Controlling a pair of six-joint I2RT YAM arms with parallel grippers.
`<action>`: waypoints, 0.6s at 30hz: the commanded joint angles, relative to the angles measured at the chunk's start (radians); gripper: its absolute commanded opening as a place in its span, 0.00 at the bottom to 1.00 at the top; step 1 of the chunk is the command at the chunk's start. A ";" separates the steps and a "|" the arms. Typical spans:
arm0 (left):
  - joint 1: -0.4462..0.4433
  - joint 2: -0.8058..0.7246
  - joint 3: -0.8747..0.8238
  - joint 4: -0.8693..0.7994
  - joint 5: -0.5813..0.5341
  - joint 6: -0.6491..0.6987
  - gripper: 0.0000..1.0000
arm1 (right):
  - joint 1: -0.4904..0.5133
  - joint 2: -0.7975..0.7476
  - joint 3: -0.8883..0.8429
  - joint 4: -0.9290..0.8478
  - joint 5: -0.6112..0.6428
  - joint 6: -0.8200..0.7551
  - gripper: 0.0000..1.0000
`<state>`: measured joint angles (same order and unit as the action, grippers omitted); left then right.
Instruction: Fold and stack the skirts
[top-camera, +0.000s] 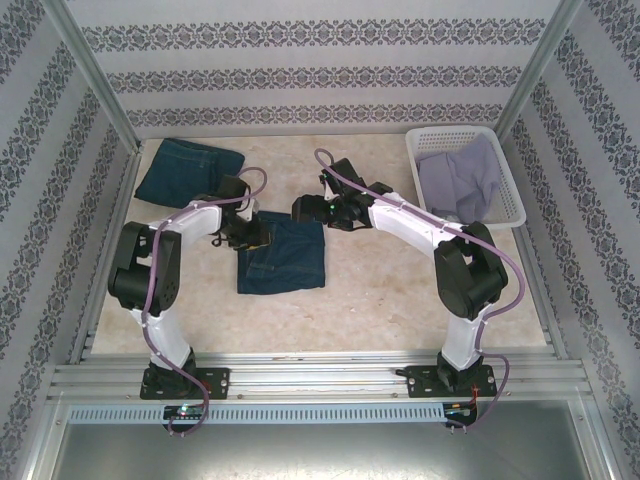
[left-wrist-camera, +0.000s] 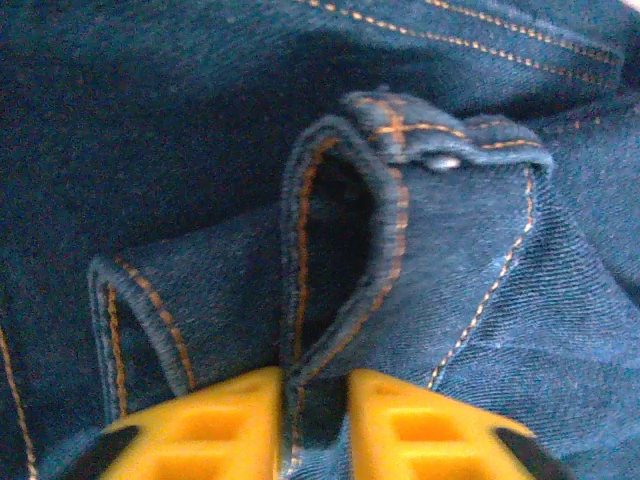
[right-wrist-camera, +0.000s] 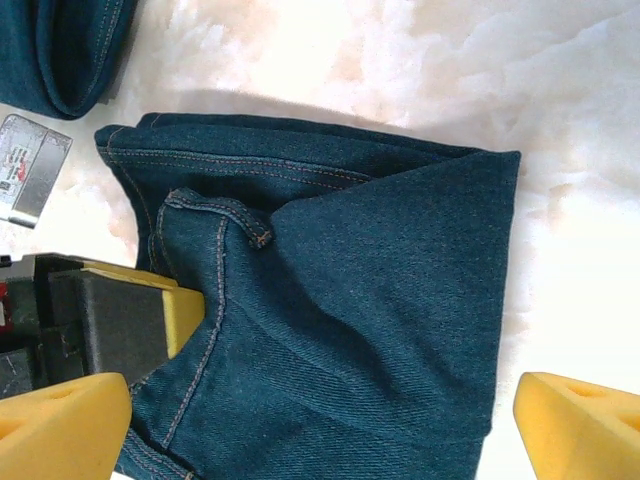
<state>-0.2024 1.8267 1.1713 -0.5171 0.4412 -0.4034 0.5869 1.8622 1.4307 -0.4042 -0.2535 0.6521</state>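
1. Left gripper (left-wrist-camera: 314, 400): yellow fingers (left-wrist-camera: 215, 420) are pinched together on a stitched hem fold of the middle denim skirt (top-camera: 283, 256). The fold loops up right ahead of the tips.
2. Right gripper (right-wrist-camera: 320, 425): jaws wide apart, gripping nothing. It hovers over the far edge of that same skirt, and the denim lies flat between its fingertips (right-wrist-camera: 60, 425) and out beyond them.
3. In the right wrist view, the left gripper sits on the skirt's seamed edge, just beside one right fingertip.
4. Second denim skirt (top-camera: 190, 170): folded flat on the table (top-camera: 400, 290), beyond the left gripper and well apart from it.
5. Lavender-grey skirt (top-camera: 462, 178): bunched inside the white lattice basket (top-camera: 512, 195), out past the right gripper on the side away from the left arm.
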 joint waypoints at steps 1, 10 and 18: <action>-0.010 -0.044 0.025 -0.034 -0.005 0.011 0.00 | 0.009 -0.001 -0.010 0.028 -0.018 0.012 0.98; -0.008 -0.313 -0.102 -0.067 -0.168 -0.104 0.00 | 0.013 0.035 0.035 0.049 -0.103 -0.062 0.98; -0.003 -0.249 -0.294 0.070 -0.186 -0.190 0.00 | 0.043 0.190 0.196 0.028 -0.201 -0.167 0.98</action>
<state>-0.2031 1.5204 0.9134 -0.4751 0.2920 -0.5453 0.6125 1.9965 1.5639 -0.3691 -0.3943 0.5446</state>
